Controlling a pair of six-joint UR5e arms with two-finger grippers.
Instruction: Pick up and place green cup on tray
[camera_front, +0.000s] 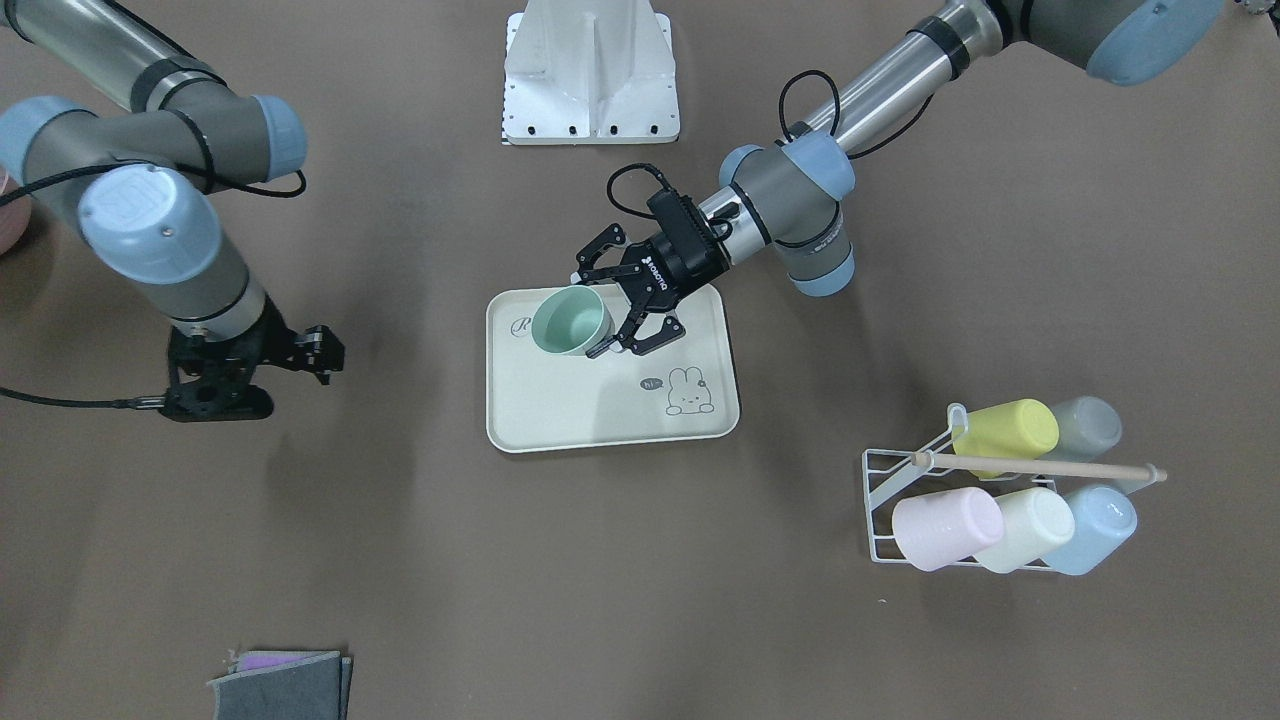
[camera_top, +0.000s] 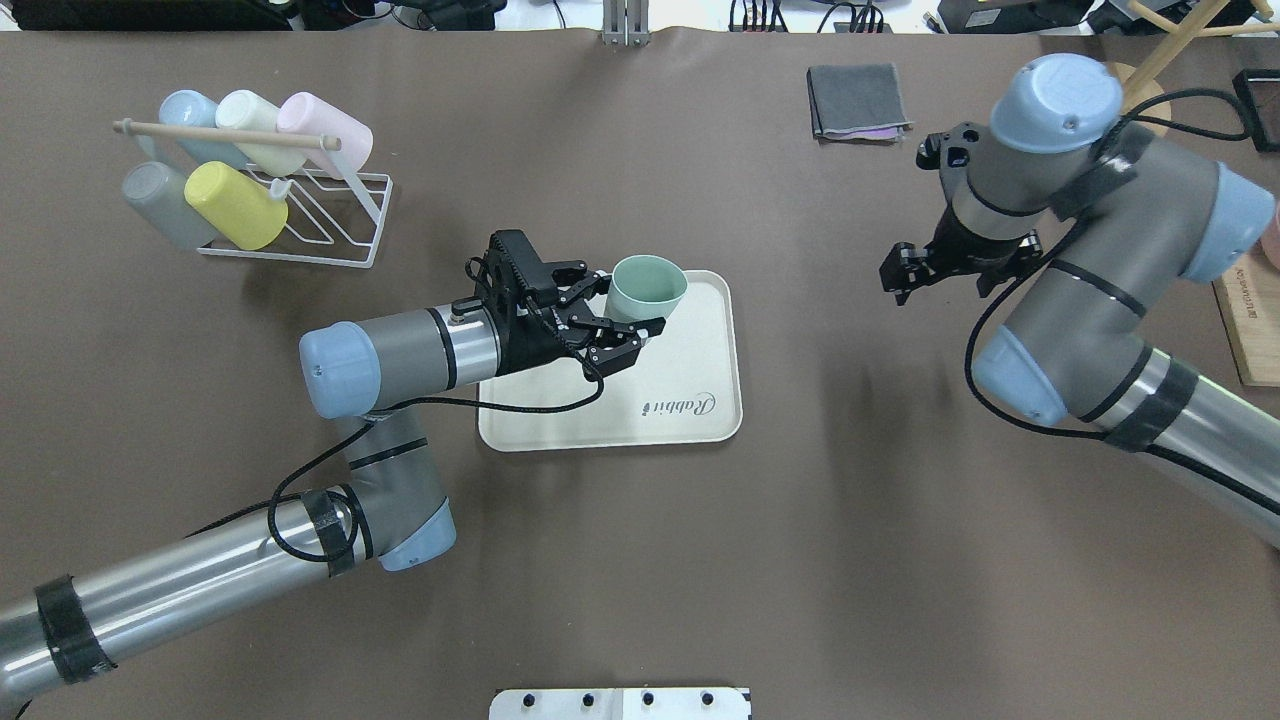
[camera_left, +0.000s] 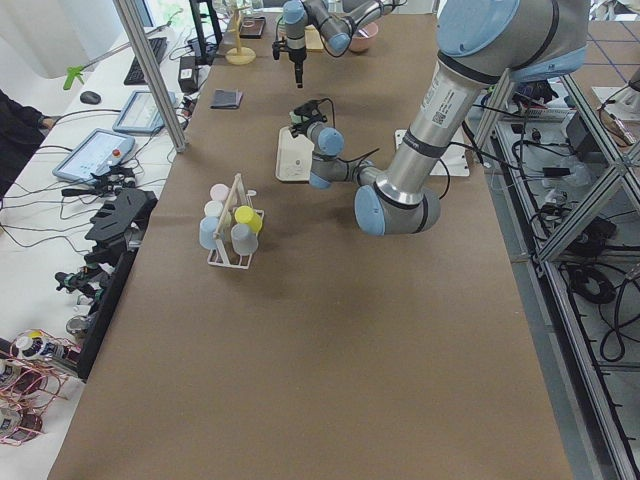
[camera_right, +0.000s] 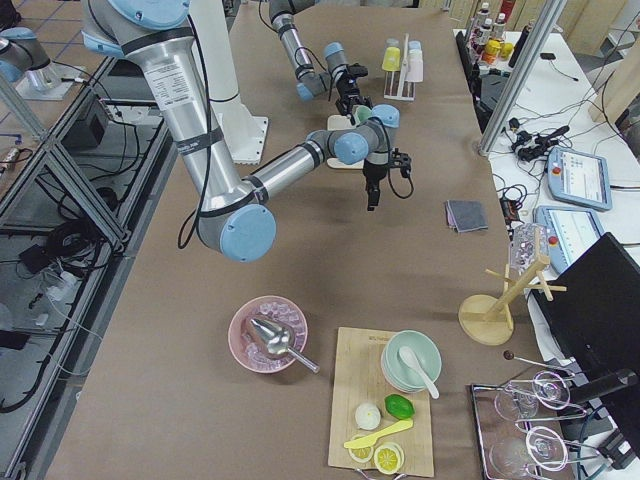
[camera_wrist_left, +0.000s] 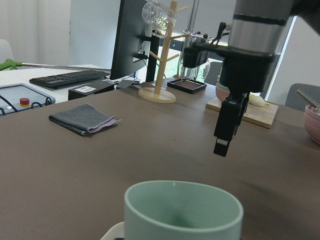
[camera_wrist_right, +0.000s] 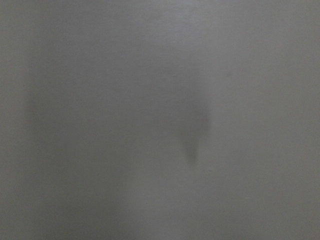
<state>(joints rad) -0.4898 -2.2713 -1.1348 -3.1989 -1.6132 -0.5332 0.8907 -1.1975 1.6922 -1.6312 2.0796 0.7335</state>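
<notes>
Brown worktop (camera_top: 640, 560): green cup (camera_top: 648, 288), light, rigid, upright on tray (camera_top: 700, 425); left gripper (camera_top: 628, 318) fingers closed on its wall, grasping it.

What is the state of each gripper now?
Left gripper: closed around the green cup, clamping it.
Right gripper: empty; whether open or closed cannot be told.

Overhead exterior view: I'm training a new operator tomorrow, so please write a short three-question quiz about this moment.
1. True or false: the pale mint-green plastic cup stands upright over the cream rectangular plastic tray.
2. The hand at the cup belongs to: A) the left arm, B) the right arm, C) an operator.
3. Fill in: the white wire rack holds ___ cups.

Key: 1 true; 2 A; 3 five.
</notes>
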